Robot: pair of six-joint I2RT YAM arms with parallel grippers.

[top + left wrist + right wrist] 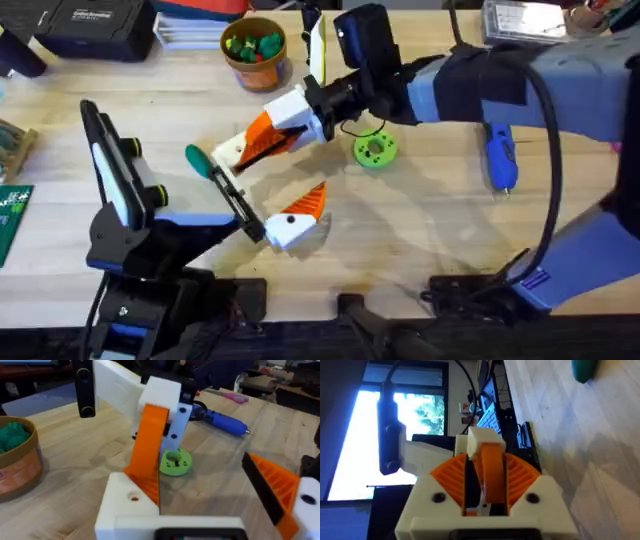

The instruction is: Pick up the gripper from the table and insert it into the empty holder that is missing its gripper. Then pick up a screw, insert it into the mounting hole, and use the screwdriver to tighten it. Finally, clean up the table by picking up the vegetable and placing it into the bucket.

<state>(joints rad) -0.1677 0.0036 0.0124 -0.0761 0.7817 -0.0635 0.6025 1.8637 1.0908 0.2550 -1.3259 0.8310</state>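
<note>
My right gripper [283, 124] reaches in from the right and is shut on the gripper, an orange ribbed wedge [262, 137]. The wedge's far end rests against the holder [232, 152], the cream-white jaw block of my left arm. In the left wrist view the wedge [148, 445] stands tilted on the holder [125, 505]. My left gripper [270, 180] is open, and its other jaw carries an orange tip [310, 203]. The dark-green vegetable [197, 158] lies just left of the holder. The bucket [255, 48] stands at the back. The blue screwdriver [500, 155] lies to the right.
A flat bright-green disc [375, 150] lies just right of my right gripper. A black case [85, 25] and stacked papers sit at the back left. A green circuit board [12, 215] lies at the left edge.
</note>
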